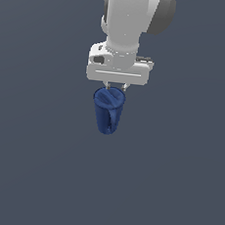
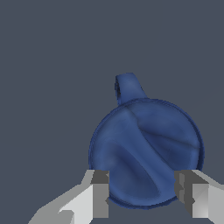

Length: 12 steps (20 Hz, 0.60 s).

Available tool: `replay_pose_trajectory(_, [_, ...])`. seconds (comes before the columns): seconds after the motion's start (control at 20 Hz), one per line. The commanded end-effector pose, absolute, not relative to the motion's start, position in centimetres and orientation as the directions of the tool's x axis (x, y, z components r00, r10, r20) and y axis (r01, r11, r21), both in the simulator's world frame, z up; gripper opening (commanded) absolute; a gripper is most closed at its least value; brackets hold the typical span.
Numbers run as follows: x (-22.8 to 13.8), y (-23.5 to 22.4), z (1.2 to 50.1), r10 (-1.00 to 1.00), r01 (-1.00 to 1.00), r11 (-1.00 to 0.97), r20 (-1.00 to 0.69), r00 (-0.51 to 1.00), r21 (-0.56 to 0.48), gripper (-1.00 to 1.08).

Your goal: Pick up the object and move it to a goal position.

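The object (image 1: 107,111), a dark blue tall mug with a curved side handle, stands upright directly under my gripper (image 1: 115,87). In the exterior view its handle faces the camera. In the wrist view I look straight down on the closed, ridged lid of the mug (image 2: 146,148), and its handle (image 2: 128,87) points away from the fingers. My gripper (image 2: 142,192) is open, with both fingertips above the mug's top, closer together than its rim is wide. The fingertips (image 2: 101,188) overlap the rim's edge in the picture. I cannot tell whether they touch it.
A plain dark grey surface (image 1: 175,190) fills the scene on all sides. No other object shows in either view.
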<state>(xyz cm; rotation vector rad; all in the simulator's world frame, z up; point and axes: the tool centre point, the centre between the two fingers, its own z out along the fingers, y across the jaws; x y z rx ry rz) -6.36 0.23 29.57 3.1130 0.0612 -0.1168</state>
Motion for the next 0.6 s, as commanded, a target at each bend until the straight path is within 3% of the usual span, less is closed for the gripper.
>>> replay_pose_trajectory(0.0, [-5.8, 0.3, 29.5, 0.051, 0.053, -0.998, -0.089, 0.995, 0.026, 0.28])
replay_pose_trajectory(0.55, [-2.2, 0.5, 29.0, 0.136, 0.145, -0.989, -0.192, 0.972, 0.030, 0.28])
